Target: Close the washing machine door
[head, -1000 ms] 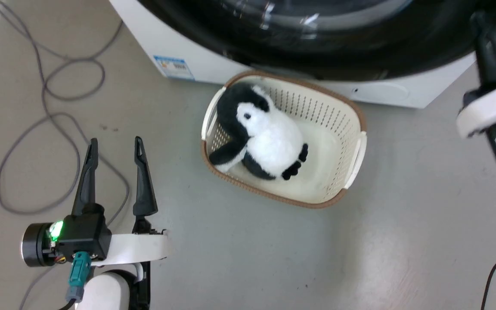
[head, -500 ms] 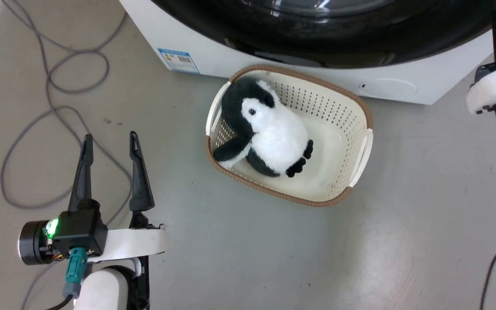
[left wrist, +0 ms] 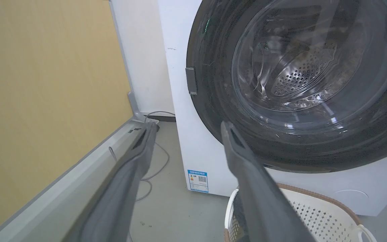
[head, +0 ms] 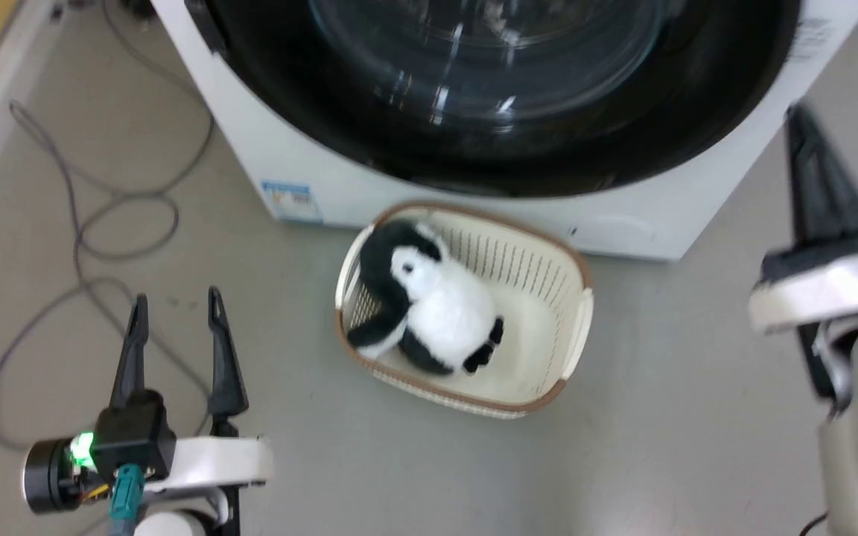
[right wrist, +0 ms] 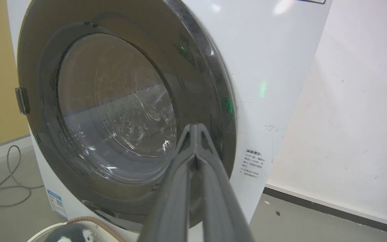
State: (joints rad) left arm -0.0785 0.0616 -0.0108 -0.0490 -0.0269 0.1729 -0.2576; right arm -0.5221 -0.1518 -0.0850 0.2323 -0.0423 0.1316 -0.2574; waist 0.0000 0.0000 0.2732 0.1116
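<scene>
Washing machine door (head: 503,160) flat against the white front of the washing machine (head: 325,182); neither pair of jaws holds anything.

Head view: the left jaws stand apart, fingers (head: 224,357) over bare floor, with the door well ahead of them and off to their right. A cream basket (head: 580,327) with a plush penguin (head: 436,313) in it sits between the two arms, just in front of the machine. The right fingers (head: 816,186) rise beside the machine's right front corner. Left wrist view: the jaws are spread with nothing between them, and the door's black rim and glass window (left wrist: 314,60) lie beyond the right-hand tip. A grey cable (left wrist: 153,168) lies on the floor between the fingers. Right wrist view: the jaws are pressed together, empty, and the door's rim lies straight beyond their tips. I cannot tell whether the tips touch it.
</scene>
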